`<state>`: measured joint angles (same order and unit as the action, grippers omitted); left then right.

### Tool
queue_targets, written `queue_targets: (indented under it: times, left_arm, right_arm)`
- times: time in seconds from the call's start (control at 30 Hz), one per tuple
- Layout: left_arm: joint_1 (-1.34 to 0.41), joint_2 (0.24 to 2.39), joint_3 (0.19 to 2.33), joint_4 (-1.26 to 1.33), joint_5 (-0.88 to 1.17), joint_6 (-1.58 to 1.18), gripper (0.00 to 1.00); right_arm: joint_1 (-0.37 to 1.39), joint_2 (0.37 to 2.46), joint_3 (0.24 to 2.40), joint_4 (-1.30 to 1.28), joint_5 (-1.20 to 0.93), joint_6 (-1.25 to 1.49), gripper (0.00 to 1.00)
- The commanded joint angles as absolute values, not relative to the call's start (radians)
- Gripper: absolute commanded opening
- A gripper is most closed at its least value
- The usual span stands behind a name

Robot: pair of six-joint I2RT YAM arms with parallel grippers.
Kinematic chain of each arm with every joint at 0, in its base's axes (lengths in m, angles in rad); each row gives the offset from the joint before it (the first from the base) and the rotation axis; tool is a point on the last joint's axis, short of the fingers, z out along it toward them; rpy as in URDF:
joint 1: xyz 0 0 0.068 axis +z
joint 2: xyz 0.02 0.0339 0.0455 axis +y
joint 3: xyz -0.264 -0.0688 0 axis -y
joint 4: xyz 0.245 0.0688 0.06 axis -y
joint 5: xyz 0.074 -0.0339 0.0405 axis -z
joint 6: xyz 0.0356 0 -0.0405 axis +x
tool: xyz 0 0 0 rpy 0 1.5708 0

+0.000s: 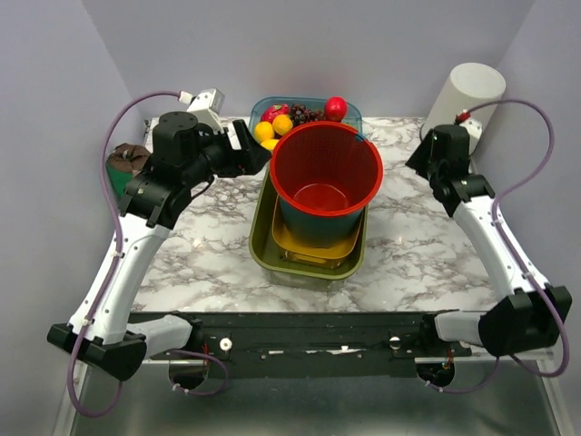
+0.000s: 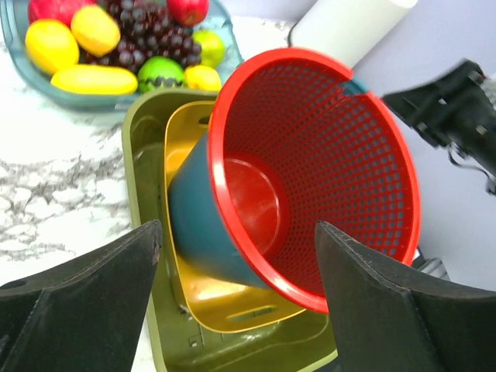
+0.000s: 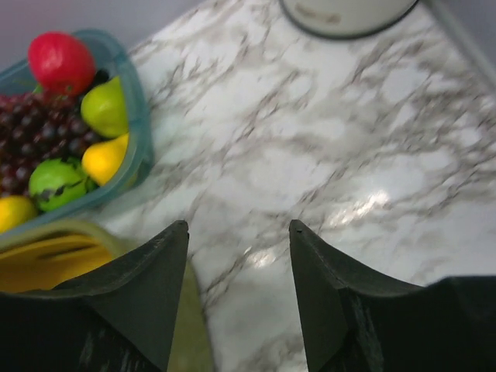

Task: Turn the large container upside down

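My left end effector [image 2: 239, 232] hung released, fingers spread wide to either side of the red mesh basket [image 1: 359, 173], which I took for the large container. It sat straight ahead of that end effector, mouth up, nested in a teal bucket [image 2: 194, 217] standing in a yellow tray [image 2: 232, 310] inside an olive bin [image 2: 143, 139]. I judged the wide spread was meant for taking the rim. My right end effector [image 3: 239, 226] was released too, empty over bare desk [image 3: 325, 155], the stack off to its left, presumably keeping clear. Whether my left fingers touched the rim I could not tell, and the tray hid the bucket's base.
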<state>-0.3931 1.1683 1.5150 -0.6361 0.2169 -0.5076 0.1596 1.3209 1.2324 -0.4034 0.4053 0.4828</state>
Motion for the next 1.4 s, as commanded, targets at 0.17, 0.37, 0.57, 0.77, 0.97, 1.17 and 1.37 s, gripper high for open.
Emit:
queue_targets:
  times: [0.17, 0.37, 0.57, 0.77, 0.97, 1.17, 1.37]
  left_arm:
    - [-0.429, 1.285, 1.594, -0.706, 0.164, -0.495, 0.83]
    - [-0.471, 1.373, 1.690, -0.727, 0.124, -0.499, 0.79]
    - [-0.518, 1.442, 1.775, -0.813, 0.049, -0.479, 0.72]
    - [-0.549, 1.454, 1.726, -0.815, 0.014, -0.482, 0.67]
    - [-0.584, 1.457, 1.706, -0.776, 0.015, -0.499, 0.55]
    - [-0.589, 1.456, 1.701, -0.791, 0.008, -0.497, 0.54]
    - [-0.589, 1.456, 1.684, -0.776, 0.009, -0.497, 0.35]
  right_arm:
    - [0.161, 1.011, 1.005, -0.443, 0.100, 0.739, 0.61]
    - [0.161, 0.943, 1.029, -0.445, 0.088, 0.755, 0.63]
    - [0.161, 0.927, 1.042, -0.443, 0.051, 0.784, 0.63]
    - [0.161, 0.894, 1.054, -0.443, 0.048, 0.795, 0.63]
    - [0.161, 0.888, 1.020, -0.407, 0.020, 0.815, 0.63]
    - [0.161, 0.888, 1.020, -0.405, 0.011, 0.822, 0.63]
    - [0.161, 0.885, 1.025, -0.406, 0.006, 0.824, 0.63]
